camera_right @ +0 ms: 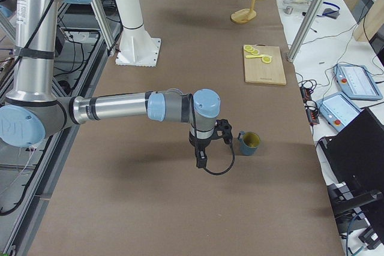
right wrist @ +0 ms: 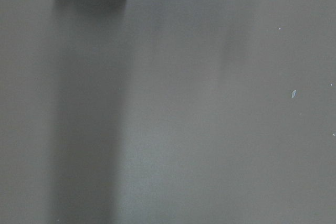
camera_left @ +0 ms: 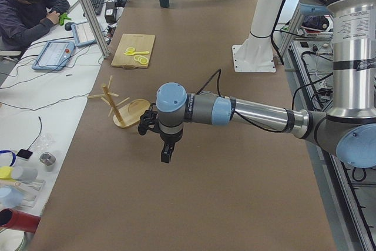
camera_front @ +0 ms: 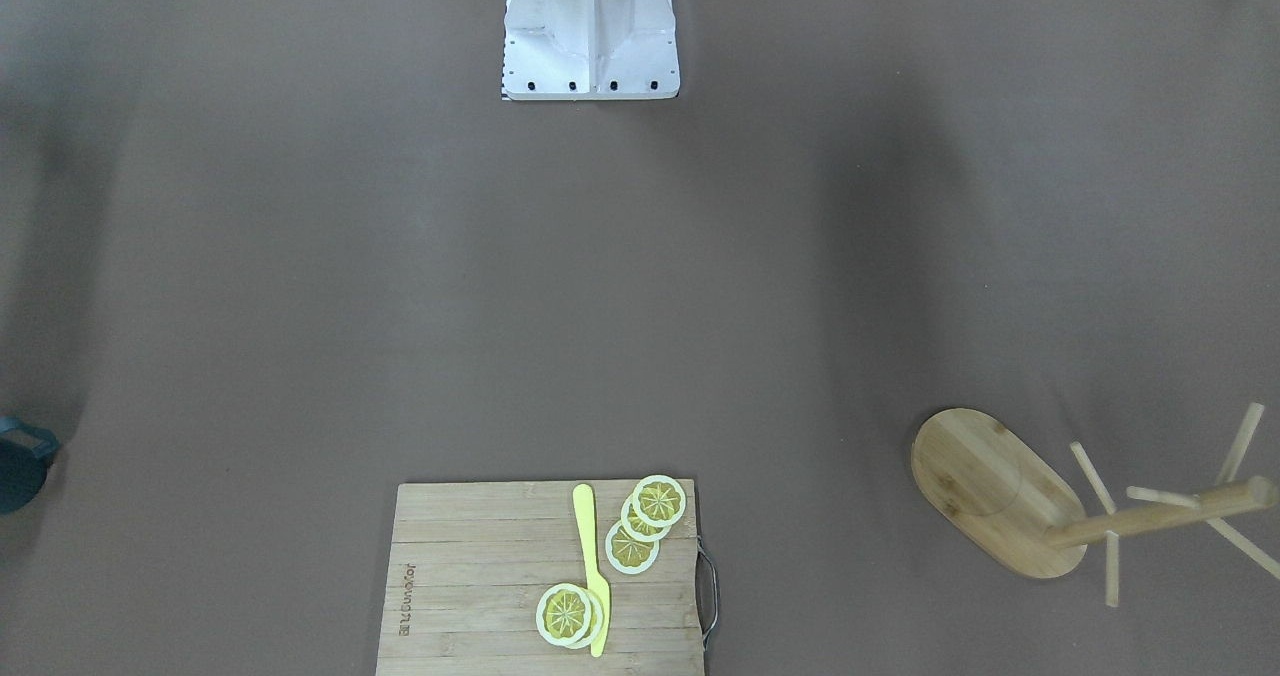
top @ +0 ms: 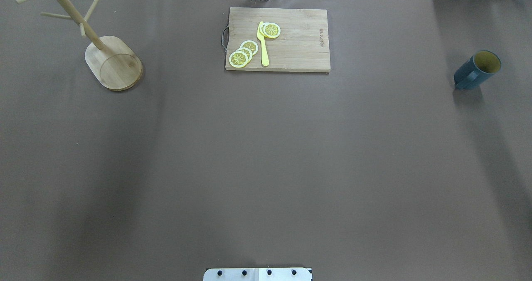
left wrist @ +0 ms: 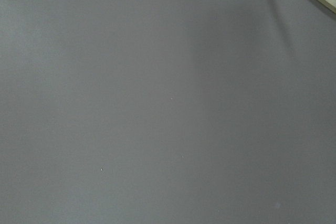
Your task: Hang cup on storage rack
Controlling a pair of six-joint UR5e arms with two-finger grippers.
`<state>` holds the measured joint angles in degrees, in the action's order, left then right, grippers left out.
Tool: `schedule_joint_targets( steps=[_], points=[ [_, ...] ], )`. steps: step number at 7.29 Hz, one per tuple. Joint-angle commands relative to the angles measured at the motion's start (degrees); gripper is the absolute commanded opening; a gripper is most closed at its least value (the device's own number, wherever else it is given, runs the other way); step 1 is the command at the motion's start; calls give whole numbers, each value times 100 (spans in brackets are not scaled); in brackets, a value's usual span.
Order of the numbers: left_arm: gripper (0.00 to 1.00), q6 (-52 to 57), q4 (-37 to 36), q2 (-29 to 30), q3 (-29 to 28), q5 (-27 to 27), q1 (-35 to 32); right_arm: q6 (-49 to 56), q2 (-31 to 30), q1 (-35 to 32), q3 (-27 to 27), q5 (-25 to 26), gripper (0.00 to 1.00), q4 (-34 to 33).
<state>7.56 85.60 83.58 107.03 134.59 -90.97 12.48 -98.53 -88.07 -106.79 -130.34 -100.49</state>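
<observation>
I've got the cup standing upright at the table's right end, near my right gripper, so that arm looks best placed to pick it. The storage rack stands well apart at the left end, near the left gripper. From these side views I cannot tell whether either gripper's jaws are apart or together.

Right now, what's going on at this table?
Nothing is being handled yet. The blue-grey cup stands upright on the table at the robot's right, the right gripper hanging close beside it. The bamboo mug tree stands at the far left, pegs bare, near the left gripper. The cup isn't hung yet.
</observation>
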Motion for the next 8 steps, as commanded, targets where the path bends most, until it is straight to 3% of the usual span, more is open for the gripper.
schedule_joint_targets(
  steps=[1, 4, 7, 8],
  points=[
    [99, 9, 9, 0, 72, -46, 0, 0, -9, 0, 0, 0, 100, 3],
    [99, 0, 18, -9, 178, -47, -18, 35, 0, 0, -166, -44, 100, 107],
    [99, -44, 35, 87, 178, 6, -18, 9, -87, 0, -80, 26, 100, 2124],
    [99, -61, 44, 192, 222, 6, -18, -18, -105, 0, -79, -8, 100, 2217]
  ],
)
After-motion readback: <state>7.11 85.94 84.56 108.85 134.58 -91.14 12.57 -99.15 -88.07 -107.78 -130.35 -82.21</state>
